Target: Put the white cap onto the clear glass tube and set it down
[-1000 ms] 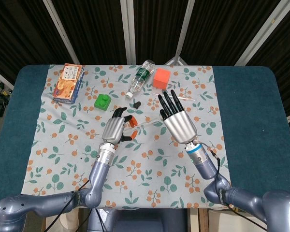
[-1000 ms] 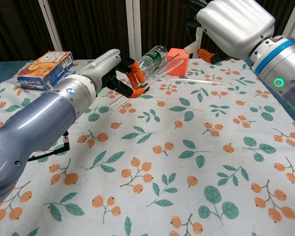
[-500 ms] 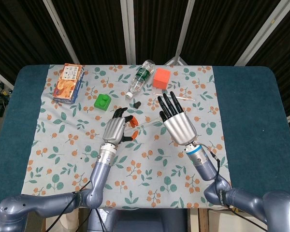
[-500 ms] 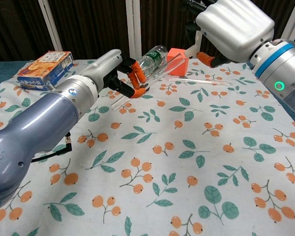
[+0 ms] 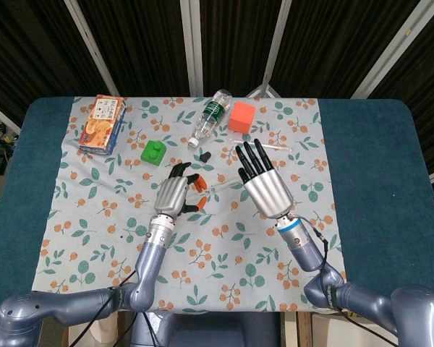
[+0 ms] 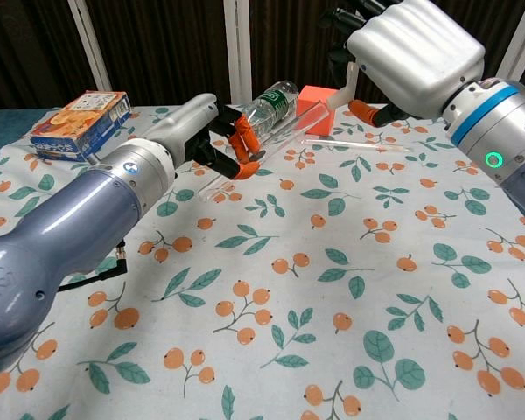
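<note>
My left hand [image 5: 172, 194] grips a clear glass tube [image 6: 289, 121] near its lower end, orange-tipped fingers wrapped round it. The tube slants up and to the right above the cloth, toward my right hand [image 5: 264, 182]. In the chest view the right hand [image 6: 411, 52] hovers at the tube's upper end, with a small white cap [image 6: 342, 80] pinched under its fingers beside the orange thumb tip. The cap sits right at the tube's mouth; whether it is on the tube I cannot tell. From the head view the cap is hidden under the right hand.
On the floral cloth [image 5: 224, 246] lie a cracker box [image 5: 103, 124], a green block [image 5: 155, 152], a plastic bottle [image 5: 210, 116], an orange cube [image 5: 241, 117] and a small black piece [image 5: 205, 155]. A second thin clear tube [image 6: 354, 143] lies behind the right hand.
The right hand has drifted a little left and down, bringing the white cap closer along the tube's upper end. The left hand holds the tube almost still.
</note>
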You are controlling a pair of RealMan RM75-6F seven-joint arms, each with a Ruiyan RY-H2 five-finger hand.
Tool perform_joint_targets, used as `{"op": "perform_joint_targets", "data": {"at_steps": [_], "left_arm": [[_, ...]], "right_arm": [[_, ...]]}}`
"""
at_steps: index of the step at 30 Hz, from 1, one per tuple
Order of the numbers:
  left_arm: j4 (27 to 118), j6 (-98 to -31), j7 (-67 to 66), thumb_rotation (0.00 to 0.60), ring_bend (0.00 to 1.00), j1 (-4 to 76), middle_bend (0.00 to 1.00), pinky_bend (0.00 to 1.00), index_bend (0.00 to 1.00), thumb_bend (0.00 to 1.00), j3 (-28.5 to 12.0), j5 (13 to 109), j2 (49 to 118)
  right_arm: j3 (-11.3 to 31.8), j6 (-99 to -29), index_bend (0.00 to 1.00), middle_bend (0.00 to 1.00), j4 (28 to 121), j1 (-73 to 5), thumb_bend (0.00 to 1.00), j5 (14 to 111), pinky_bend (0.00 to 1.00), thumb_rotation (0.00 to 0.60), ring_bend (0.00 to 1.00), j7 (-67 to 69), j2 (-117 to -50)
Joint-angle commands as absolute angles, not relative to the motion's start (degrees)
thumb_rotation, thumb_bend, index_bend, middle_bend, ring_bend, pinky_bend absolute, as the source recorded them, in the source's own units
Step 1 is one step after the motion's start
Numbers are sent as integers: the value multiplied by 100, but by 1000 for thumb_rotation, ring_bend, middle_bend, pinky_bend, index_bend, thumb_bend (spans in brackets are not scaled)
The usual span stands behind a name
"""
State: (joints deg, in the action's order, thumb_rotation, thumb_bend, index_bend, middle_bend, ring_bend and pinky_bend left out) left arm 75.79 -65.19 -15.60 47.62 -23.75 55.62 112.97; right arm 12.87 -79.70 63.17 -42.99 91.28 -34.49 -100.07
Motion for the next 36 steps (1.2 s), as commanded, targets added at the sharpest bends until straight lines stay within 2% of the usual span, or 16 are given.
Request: {"op": "perform_joint_targets", "data": {"at_steps": [1,36], "left_arm": [[7575,-6518,-1553,600,94,4768,563,0,559,679,-2384,5565,11301],[7759,-6553,-1645,600,94,4792,565,0,558,679,-2479,5392,11392]], "right_arm": [[1278,-7967,595,167,6312,-4300,455,9127,0,600,0,-3452,-10018],[1189,-7966,595,167,6274,-4307,455,9174,0,600,0,-3384,-10076]]}}
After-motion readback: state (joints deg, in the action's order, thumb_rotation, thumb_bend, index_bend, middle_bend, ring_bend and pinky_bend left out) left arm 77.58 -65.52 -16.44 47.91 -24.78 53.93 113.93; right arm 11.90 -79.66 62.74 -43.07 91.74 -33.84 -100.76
